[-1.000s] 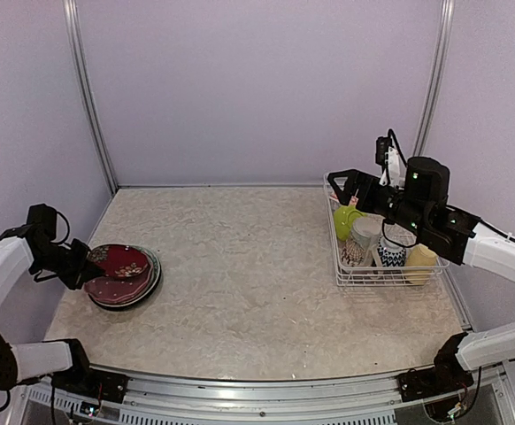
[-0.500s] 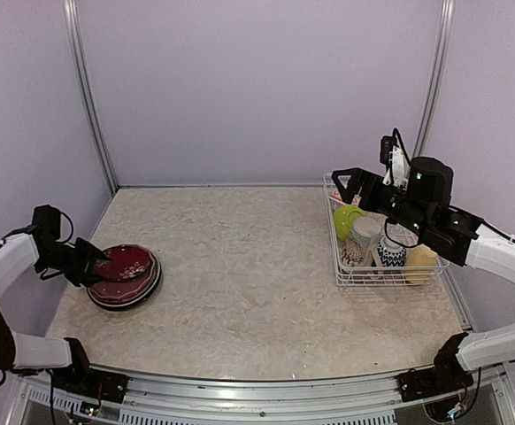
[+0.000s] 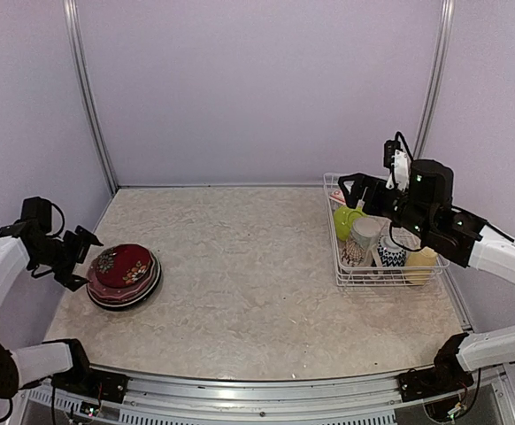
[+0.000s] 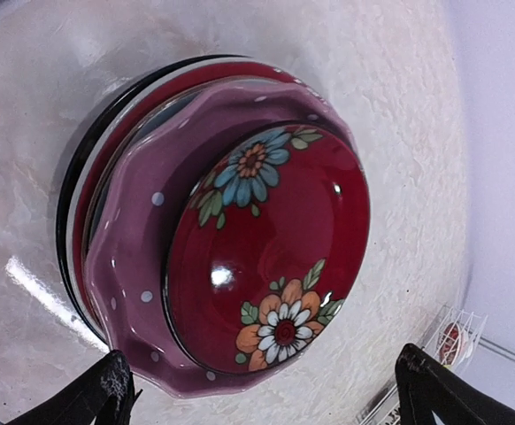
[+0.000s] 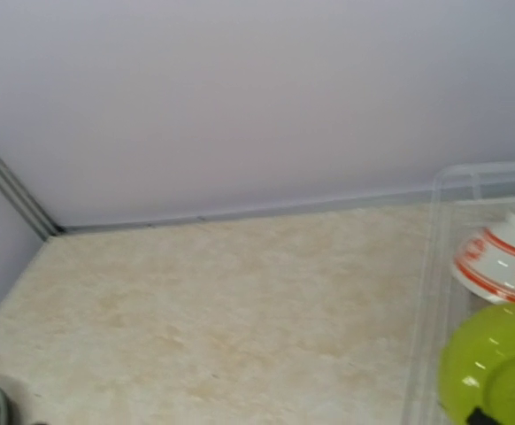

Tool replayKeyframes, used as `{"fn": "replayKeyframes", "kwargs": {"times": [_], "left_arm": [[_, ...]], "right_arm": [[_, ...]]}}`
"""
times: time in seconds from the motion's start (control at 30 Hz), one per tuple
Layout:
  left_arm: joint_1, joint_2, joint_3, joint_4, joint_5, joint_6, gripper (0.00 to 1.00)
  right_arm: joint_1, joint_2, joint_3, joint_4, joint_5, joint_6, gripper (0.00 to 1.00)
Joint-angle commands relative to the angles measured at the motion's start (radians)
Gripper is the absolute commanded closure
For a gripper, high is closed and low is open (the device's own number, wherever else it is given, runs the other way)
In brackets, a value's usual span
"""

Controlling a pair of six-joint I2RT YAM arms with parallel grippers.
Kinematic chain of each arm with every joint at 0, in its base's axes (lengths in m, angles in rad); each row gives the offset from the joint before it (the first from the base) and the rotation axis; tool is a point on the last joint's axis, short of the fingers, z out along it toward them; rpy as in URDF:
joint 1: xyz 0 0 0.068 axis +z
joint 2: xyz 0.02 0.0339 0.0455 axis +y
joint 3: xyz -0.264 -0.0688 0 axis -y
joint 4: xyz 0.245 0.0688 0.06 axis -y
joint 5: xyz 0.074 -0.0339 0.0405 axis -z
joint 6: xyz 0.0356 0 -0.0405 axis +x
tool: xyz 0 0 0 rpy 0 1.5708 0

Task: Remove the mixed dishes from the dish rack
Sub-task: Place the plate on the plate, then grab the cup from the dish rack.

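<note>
A stack of dishes (image 3: pixel 123 274) lies at the table's left, a red floral plate (image 4: pixel 266 248) upside down on top of a purple scalloped one (image 4: pixel 134 266). My left gripper (image 3: pixel 80 258) (image 4: pixel 271 400) stands open just left of the stack, one black fingertip (image 4: pixel 107 394) on each side of the rim, touching nothing. The white wire dish rack (image 3: pixel 364 282) at the right holds a lime-green bowl (image 3: pixel 346 220) (image 5: pixel 492 363), a red-patterned small bowl (image 5: pixel 505 257), a beige patterned mug (image 3: pixel 361 241) and a pale-yellow mug (image 3: pixel 422 263). My right gripper (image 3: pixel 350 189) hovers open over the rack's back left corner.
Purple walls close in the table at the back and both sides, with metal uprights (image 3: pixel 89 97) in the rear corners. A blue-patterned cup (image 3: pixel 390 252) stands between the mugs in the rack. The rack's left wire rim (image 5: pixel 433 266) runs along the right wrist view's right side.
My left gripper has opened and let go of the red plate, which now rests flat on the stack, and has drawn back slightly left. The right gripper has barely shifted.
</note>
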Motion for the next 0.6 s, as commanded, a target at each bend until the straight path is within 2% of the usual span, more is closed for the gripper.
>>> {"fn": "replayKeyframes", "kwargs": {"times": [0.0,0.1,0.23,0.43,0.57], "left_arm": [[-0.074,-0.065,0.107,-0.005,-0.093,0.037,0.01],[-0.194,-0.054,0.22,0.011,-0.194,0.087,0.01],[-0.368,0.036,0.368,0.058,-0.293,0.165,0.01],[-0.5,0.146,0.503,0.273,-0.19,0.282,0.01],[-0.552,0.259,0.637,0.296,-0.147,0.347,0.01]], "right_arm": [[-0.011,-0.021,0.023,-0.115,0.081,-0.041,0.0],[-0.011,-0.03,0.04,-0.171,0.114,-0.056,0.0],[-0.012,-0.03,0.071,-0.262,0.149,-0.07,0.0],[-0.013,-0.012,0.099,-0.406,0.221,-0.064,0.0],[-0.013,-0.003,0.109,-0.498,0.272,-0.052,0.0]]}}
